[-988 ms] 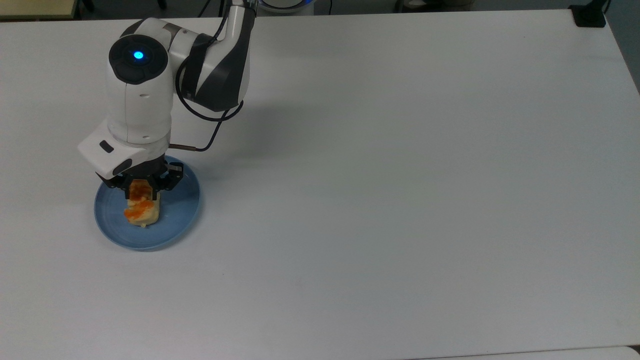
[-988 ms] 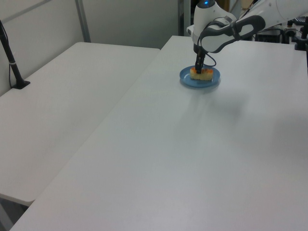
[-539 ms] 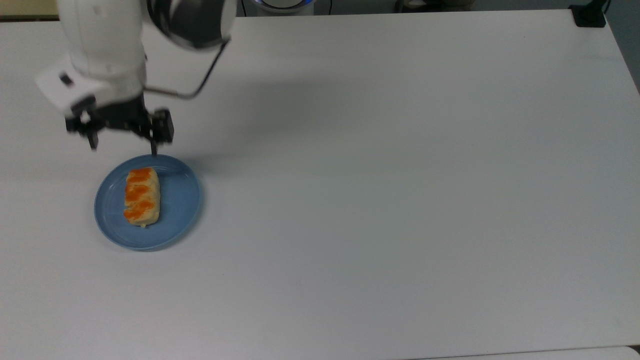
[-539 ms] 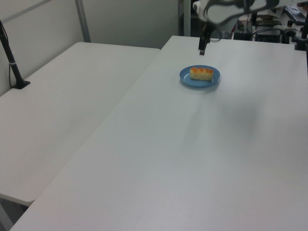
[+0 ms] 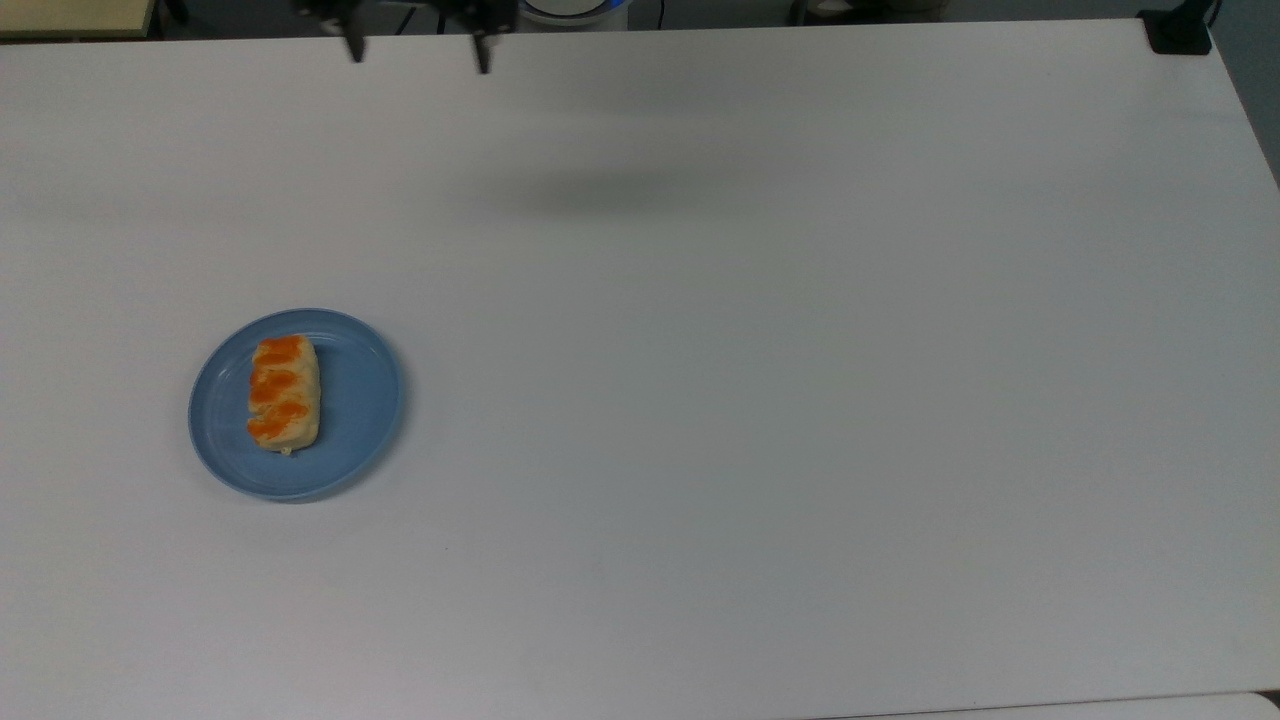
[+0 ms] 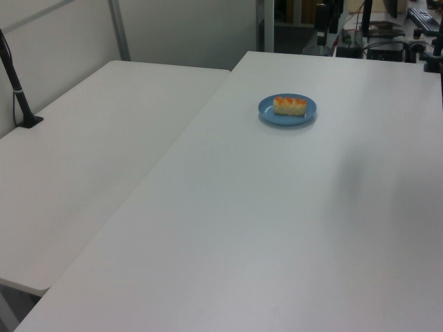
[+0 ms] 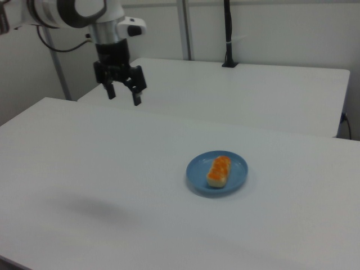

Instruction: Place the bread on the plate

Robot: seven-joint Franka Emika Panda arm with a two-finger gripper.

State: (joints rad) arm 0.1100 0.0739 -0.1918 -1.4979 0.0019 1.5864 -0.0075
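The bread (image 5: pixel 284 393), a pale-tan roll with orange-brown patches, lies flat on the light-blue plate (image 5: pixel 355 400) at the top view's left; bread (image 6: pixel 290 105) and plate (image 6: pixel 268 113) also appear far back in the left view. In the right view the bread (image 7: pixel 219 170) rests on the plate (image 7: pixel 237 171) at centre right. My gripper (image 7: pixel 123 93) hangs open and empty high above the table, far to the right view's left of the plate. Its fingertips (image 5: pixel 483 52) poke in at the top view's upper edge, well apart.
The white table (image 5: pixel 780 380) stretches wide around the plate. A second white table (image 6: pixel 90 152) adjoins it at the left view's left, with a black post (image 6: pixel 15 86) clamped at its edge. A black clamp (image 5: pixel 1178 32) sits at the top view's far right corner.
The gripper let go of the bread on the plate, rose, and swung away toward the top view's upper edge. Bread and plate have stayed put since half a second ago.
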